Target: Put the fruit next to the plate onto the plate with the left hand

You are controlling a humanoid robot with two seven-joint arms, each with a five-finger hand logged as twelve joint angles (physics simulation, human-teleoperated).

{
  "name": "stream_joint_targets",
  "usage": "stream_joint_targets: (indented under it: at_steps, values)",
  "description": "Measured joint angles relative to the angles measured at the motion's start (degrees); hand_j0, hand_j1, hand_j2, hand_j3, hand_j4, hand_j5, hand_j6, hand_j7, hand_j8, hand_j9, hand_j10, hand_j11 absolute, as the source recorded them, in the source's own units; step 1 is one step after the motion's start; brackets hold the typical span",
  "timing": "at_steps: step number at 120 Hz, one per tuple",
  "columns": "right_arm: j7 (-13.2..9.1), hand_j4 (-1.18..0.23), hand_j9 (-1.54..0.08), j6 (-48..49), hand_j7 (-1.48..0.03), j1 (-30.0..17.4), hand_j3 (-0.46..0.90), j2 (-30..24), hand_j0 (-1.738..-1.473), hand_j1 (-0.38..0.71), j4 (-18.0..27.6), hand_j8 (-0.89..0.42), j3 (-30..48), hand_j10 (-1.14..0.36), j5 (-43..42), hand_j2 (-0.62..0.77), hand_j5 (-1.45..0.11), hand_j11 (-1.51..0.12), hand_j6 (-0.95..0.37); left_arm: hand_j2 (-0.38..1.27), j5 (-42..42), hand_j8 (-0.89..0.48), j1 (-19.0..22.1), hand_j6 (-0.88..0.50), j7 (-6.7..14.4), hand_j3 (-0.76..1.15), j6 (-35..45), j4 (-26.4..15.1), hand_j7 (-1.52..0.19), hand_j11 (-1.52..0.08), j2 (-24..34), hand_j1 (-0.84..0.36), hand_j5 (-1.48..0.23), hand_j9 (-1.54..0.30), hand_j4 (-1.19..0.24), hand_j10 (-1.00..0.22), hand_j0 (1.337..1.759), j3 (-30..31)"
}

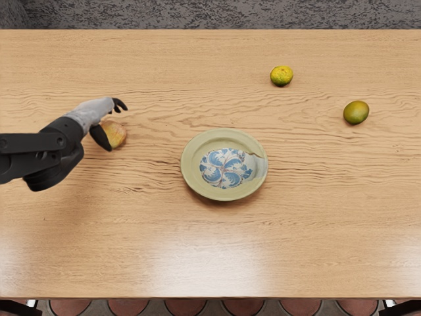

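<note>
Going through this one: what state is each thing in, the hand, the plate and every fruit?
left hand: open, fingers spread over the tan fruit, no grasp closed.
tan fruit: lying on the table left of the plate, partly hidden by the hand.
plate: upright, nothing on it.
yellow-green fruit: on the table, untouched.
green-orange fruit: on the table, untouched.

Pale green plate point(192, 172) — blue-white swirl centre, yellow-green fruits point(281, 76), tan fruit point(116, 133), light wood-grain table point(210, 250)

Black arm point(36, 157), grey black-fingertipped left hand point(99, 118)
</note>
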Motion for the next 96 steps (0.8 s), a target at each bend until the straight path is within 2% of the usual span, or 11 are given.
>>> stream_joint_targets:
  at_steps: [26, 59, 83, 96]
  values:
    - [0.00, -0.03, -0.04, 0.00, -0.04, 0.00, 0.00, 0.00, -1.658, -0.31, 0.00, -0.03, 0.01, -0.03, -0.01, -0.01, -0.04, -0.04, -0.03, 0.07, 0.35, -0.33, 1.58, -0.33, -0.02, 0.00, 0.88, 0.79, -0.42, -0.42, -0.44, -0.04, -0.42, -0.42, -0.33, -0.33, 1.658, 0.05]
    - [0.00, -0.03, -0.04, 0.00, -0.04, 0.00, 0.00, 0.00, -1.658, -0.31, 0.00, -0.03, -0.01, -0.03, 0.00, -0.01, -0.04, -0.04, -0.03, 0.12, 0.40, -0.44, 1.74, -0.44, -0.03, 0.00, 1.28, 0.83, -0.58, -0.58, -0.44, -0.17, -0.58, -0.58, -0.44, -0.44, 1.658, 0.48]
    - [0.00, -0.03, -0.04, 0.00, -0.04, 0.00, 0.00, 0.00, -1.658, -0.31, 0.00, -0.03, -0.01, -0.03, 0.00, -0.01, -0.04, -0.04, -0.03, 0.12, 0.75, -0.36, 2.20, -0.38, 0.00, 0.00, 1.48, 0.82, -0.60, -0.64, -0.92, -0.22, -0.58, -0.64, -0.53, -0.50, 1.658, 0.65]
    - [0.00, -0.03, -0.04, 0.00, -0.04, 0.00, 0.00, 0.00, -1.658, -0.31, 0.00, -0.03, 0.00, -0.03, 0.01, -0.01, -0.04, -0.04, -0.03, 0.20, 0.65, -0.36, 2.12, -0.37, 0.06, 0.00, 1.39, 0.66, -0.69, -0.72, -0.95, -0.23, -0.67, -0.72, -0.54, -0.55, 1.656, 0.69]
